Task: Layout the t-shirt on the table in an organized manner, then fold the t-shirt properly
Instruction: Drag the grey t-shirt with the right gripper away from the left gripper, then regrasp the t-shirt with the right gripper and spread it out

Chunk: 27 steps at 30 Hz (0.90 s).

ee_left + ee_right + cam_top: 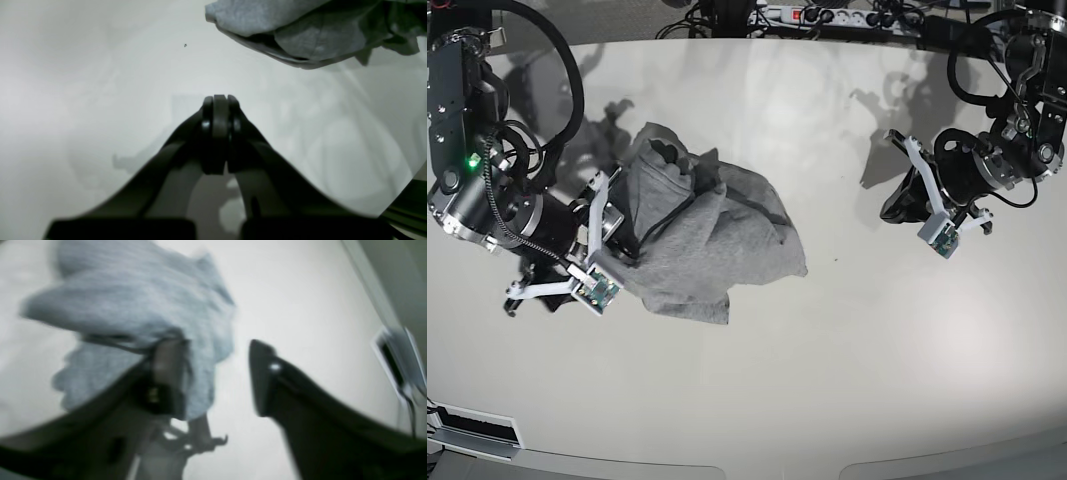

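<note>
A: Where the big white surface spreads out, what lies on it?

B: The t-shirt, all bunched up in a grey heap. It sits below the right gripper and well away from the left gripper.

A: Is the right gripper holding it?

B: Its two fingers stand wide apart. The cloth lies on the surface below, behind one finger. The other finger is bare, with white surface behind it. The wrist picture is blurry, so I cannot tell more than that.

A: And the left gripper?

B: Its fingers are pressed together with nothing between them. It hangs over bare surface. From its own camera, a fold of the t-shirt shows far ahead of the tip and off to one side, not touching it.

A: Anything small?

B: A tiny dark speck on the surface, ahead of the left gripper.
</note>
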Motion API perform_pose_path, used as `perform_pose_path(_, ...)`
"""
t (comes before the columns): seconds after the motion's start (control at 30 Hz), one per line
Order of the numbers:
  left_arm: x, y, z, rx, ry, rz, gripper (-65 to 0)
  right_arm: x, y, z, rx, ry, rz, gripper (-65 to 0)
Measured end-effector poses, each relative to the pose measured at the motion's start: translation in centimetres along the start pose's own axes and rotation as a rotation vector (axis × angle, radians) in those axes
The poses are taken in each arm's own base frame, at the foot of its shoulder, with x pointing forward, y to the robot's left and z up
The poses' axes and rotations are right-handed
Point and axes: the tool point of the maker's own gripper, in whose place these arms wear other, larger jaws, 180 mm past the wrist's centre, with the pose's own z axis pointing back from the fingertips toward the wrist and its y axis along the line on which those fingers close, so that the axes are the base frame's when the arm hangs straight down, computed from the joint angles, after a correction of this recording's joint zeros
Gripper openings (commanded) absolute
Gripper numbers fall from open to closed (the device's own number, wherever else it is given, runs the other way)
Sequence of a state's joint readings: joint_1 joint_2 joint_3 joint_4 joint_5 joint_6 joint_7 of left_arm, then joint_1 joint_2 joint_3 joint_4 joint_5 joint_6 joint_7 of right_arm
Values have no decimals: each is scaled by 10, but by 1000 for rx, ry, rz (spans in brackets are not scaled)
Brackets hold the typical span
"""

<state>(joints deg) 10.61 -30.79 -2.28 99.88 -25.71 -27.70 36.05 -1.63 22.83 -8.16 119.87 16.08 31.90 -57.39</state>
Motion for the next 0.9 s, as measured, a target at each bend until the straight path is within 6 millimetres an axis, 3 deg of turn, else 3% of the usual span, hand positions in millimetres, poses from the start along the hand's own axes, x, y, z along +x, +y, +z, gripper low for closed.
perform_pose_path(0.13, 0, 0, 0, -1, -1, 0, -650, 17, -13, 1, -68, -102, -132, -252)
perform_pose_path(0.3, 2, -2, 0, -9, -10, 13, -650, 60, 29, 5, 150, -297, -190, -252)
perform_pose_path(0.43, 2, -2, 0, -11, -14, 16, -650, 77, 39, 4, 172, -348, -240, -283)
perform_pose_path(0.47, 2, -2, 0, -11, -13, 16, -650, 81, 40, 3, 171, -362, -263, -335)
perform_pose_path(0.57, 3, -2, 0, -12, -16, 16, -650, 95, 44, -1, 188, -420, -319, -650)
perform_pose_path(0.73, 2, -2, 0, -11, -12, 16, -650, 75, 43, -57, 154, -334, -401, -650)
perform_pose_path(0.9, 2, -2, 0, -11, -13, 16, -650, 70, 50, -118, 229, -213, -479, -650)
